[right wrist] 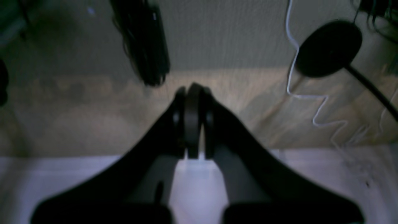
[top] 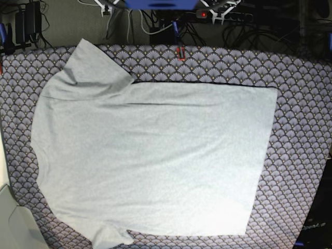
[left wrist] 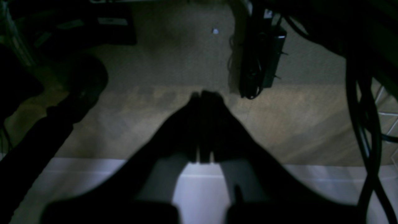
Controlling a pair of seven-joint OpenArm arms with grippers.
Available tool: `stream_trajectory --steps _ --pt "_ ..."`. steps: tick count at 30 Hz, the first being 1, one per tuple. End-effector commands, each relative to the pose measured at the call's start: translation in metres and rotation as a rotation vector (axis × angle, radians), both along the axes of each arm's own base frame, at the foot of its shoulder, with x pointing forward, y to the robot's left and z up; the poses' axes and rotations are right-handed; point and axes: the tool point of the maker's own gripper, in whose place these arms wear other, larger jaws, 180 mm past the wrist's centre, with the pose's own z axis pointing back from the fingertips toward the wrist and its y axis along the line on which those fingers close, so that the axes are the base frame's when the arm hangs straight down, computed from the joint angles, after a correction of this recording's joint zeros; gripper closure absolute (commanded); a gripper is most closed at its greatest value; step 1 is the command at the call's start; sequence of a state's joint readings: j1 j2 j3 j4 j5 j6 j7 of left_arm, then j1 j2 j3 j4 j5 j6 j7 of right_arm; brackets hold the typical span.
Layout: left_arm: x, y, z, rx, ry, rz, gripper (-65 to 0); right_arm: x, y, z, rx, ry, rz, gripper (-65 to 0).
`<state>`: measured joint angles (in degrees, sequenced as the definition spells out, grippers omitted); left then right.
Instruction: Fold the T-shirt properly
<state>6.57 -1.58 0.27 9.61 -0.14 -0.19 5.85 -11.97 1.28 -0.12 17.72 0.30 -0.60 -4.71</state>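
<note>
In the left wrist view, my left hand (left wrist: 203, 96) is hanging past the pale edge of the surface (left wrist: 326, 177), above a tan carpeted floor (left wrist: 174, 62). Its two dark fingers (left wrist: 214, 102) are pressing together at the tips, clenched on nothing. A black power brick (left wrist: 264, 56) with cables is lying on the floor beyond them, and thick black cables (left wrist: 363, 124) are running down the right side. The T-shirt is not showing here.

In the right wrist view, my right hand (right wrist: 192, 93) is likewise sitting out over the floor (right wrist: 233, 40), just past the pale surface edge (right wrist: 62, 174). Its fingers (right wrist: 209, 105) are closing fully against each other and gripping nothing. A round black base (right wrist: 329, 48) and a thin white cable (right wrist: 311, 99) are lying on the floor to the right, and a dark bundle (right wrist: 146, 46) is lying further off to the upper left.

In the base view, the T-shirt (top: 155, 161) is lying flat and spread out on the fan-patterned tablecloth (top: 306, 104) that is covering the surface. Its long axis is running left to right across the picture: the straight hem is facing right, and the shoulders are facing left. One sleeve is reaching toward the far left corner, the other toward the near edge. The side facing up is plain grey. The tips of both hands are appearing at the top edge of this view, and nothing is touching the shirt.
</note>
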Motion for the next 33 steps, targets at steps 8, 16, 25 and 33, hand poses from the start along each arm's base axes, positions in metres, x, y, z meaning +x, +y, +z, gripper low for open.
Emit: stream_trajectory --steps 8,16,25,33 --pt "-0.017 0.020 0.029 0.016 -0.150 -0.039 -0.3 -0.006 -0.013 0.044 -0.019 -0.180 0.024 0.0" --pt "0.014 0.022 0.114 -0.005 -0.427 -0.108 -0.3 0.008 -0.027 0.106 -0.046 -0.344 0.071 0.0" --pt "0.068 -0.003 0.233 -0.069 -0.727 -0.160 -0.4 0.064 -0.065 0.203 -0.155 -0.515 0.065 0.0" --pt "0.112 0.004 0.299 -0.039 -0.919 -0.140 -4.3 0.131 -0.087 0.268 -0.238 -0.624 0.044 -2.5"
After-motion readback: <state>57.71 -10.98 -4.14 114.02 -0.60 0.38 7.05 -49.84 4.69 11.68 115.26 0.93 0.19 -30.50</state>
